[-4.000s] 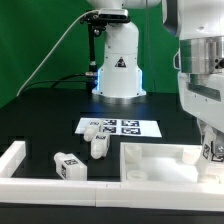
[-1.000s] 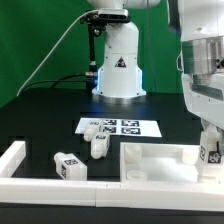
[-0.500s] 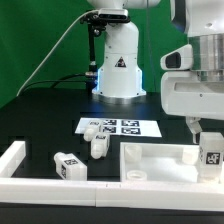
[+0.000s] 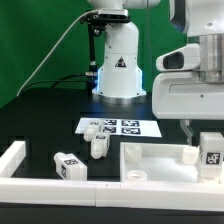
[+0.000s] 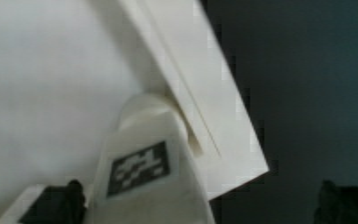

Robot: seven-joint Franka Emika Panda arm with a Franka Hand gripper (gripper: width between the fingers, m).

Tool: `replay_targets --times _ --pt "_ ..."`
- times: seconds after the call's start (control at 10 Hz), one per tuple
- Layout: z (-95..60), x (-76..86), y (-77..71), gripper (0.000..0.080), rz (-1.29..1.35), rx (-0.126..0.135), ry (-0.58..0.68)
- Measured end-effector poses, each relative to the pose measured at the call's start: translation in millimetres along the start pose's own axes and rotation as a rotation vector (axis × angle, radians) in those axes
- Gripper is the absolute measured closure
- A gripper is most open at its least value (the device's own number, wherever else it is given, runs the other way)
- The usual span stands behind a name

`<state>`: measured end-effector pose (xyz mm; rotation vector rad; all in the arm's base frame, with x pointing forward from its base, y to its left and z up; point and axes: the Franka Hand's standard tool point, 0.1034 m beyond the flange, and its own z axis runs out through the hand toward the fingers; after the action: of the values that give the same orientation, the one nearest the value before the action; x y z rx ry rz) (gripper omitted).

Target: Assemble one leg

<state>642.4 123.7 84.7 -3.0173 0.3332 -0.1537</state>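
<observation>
Leg: upright at the panel's corner on the exterior view's right, tag facing the camera, directly under the gripper.
Gripper: released. Fingertips sit wide apart in the wrist view, with the leg between them and a visible gap only on the right side.
Tabletop: matte black, running out behind the panel and to the exterior view's left of it.
Room: green backdrop well behind the panel. White robot base stands in front of it, with a black cable trailing off.
Marker board: flat on the tabletop, just behind the panel.
Other legs: three loose, all to the exterior view's left of the panel. One is farthest out, one is near the panel, and one is at the marker board's end.
Rails: white border pieces, well to the exterior view's left of the panel and along its front.
Exterior view only: room, base, marker board, other legs, rails.
Wrist view only: finger spacing, and the leg close against the panel's raised edge strip with dark tabletop beyond. Can't tell whether the leg rests on the panel or beside it.
</observation>
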Motion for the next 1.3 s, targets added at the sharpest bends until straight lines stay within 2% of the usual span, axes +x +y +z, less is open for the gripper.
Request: replay_targets --times 0.1,0.3,0.4,0.6,0.7,0.9,1.3 --pt "0.1 0.6 1.0 0.015 -0.117 -0.002 0.003" --pt "-3.6 12.0 21.1 0.015 -0.264 -0.002 0.01" --pt "-2.7 10.8 19.7 0.015 -0.245 -0.001 0.009" --pt "-2.7 11.0 20.3 0.0415 -0.237 -0.001 0.009" --pt "-2.6 10.8 20.1 0.0514 -0.235 -0.001 0.009" --pt "-2.2 10.0 19.1 0.0514 -0.086 0.002 0.008" --pt "-1.3 7.4 21.8 0.0514 0.44 -0.013 0.024"
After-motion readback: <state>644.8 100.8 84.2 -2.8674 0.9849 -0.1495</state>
